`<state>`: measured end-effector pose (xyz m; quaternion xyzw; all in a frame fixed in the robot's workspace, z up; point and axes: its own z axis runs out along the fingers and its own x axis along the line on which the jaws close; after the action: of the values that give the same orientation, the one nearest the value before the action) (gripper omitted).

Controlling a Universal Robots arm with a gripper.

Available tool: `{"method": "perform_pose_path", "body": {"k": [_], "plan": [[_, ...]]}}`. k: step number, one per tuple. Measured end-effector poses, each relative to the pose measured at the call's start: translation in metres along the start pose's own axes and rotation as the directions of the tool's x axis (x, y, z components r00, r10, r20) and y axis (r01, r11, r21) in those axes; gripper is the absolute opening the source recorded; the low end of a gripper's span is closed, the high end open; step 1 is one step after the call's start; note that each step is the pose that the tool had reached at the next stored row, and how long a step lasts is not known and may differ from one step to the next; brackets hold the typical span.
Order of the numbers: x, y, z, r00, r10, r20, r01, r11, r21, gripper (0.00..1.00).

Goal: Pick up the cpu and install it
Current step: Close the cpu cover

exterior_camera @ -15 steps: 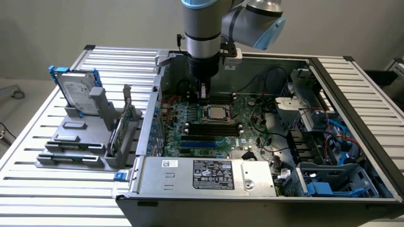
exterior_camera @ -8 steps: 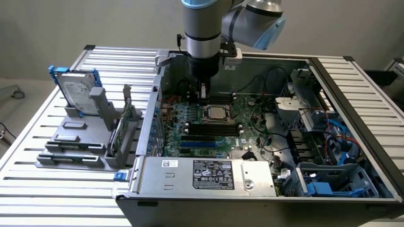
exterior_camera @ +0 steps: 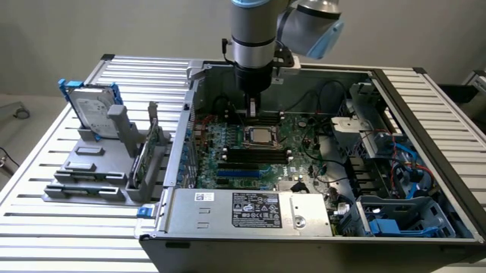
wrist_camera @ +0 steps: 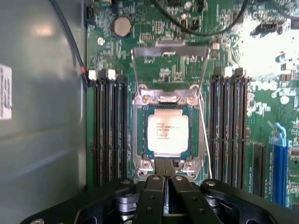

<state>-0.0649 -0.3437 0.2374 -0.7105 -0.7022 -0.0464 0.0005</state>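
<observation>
The cpu lies seated in its socket mid-motherboard, the end effector closed and empty just beside it, so placing seems done, while the raised retention frame calls for gentle closing.

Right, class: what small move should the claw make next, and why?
Probably lift straight up a little. The cpu already lies in the socket, the hold-down frame stands open, and the shut claw holds nothing, its tips close to the cpu's edge, so rising would clear it without nudging it.
</observation>
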Motion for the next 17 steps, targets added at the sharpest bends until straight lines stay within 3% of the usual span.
{"method": "perform_pose_path", "body": {"k": [9,12,17], "plan": [[-0.009,0.0304,-0.0343,1.0,0.001,-0.0001,-0.001,0.9999,0.0141,0.11],[-0.013,0.0439,-0.0369,1.0,0.001,0.0003,-0.001,0.9998,0.019,0.11],[-0.015,0.0665,-0.0362,1.0,0.001,0.0001,-0.001,0.9998,0.0203,0.11]]}}
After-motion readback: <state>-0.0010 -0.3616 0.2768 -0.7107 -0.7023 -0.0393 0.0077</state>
